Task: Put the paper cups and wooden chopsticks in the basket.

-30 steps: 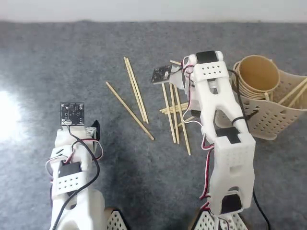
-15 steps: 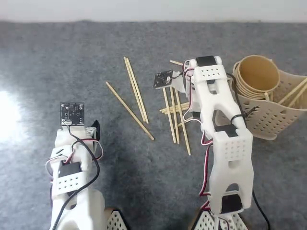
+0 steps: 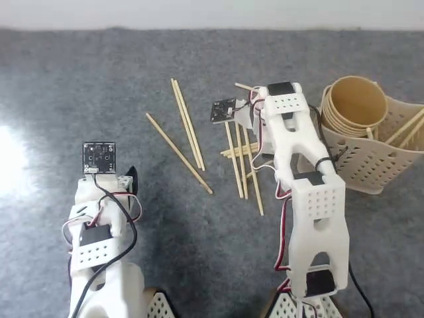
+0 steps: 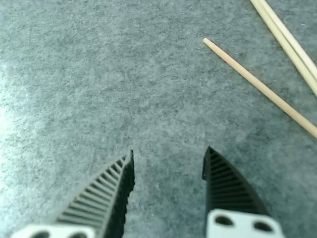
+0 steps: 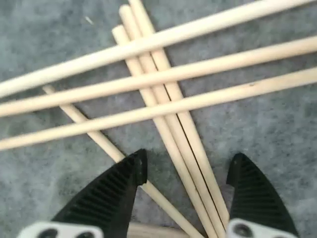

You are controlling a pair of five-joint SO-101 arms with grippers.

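The basket stands at the right edge of the grey mat, with its outer rim running off the high view. A stack of paper cups sits inside it at the end facing the arms' work area, and two chopsticks lean in its outer end.

Just beside the basket, the right gripper hangs low over a crossed heap of chopsticks. Its jaws are spread wide and hold nothing. Several sticks run through the gap between them, though I cannot quite tell whether the tips touch the mat.

Well apart from the basket, the left gripper is also parted and empty over bare mat. The end of a single chopstick lies near it. A loose pair lies between that stick and the heap, with open mat on the side away from the basket.
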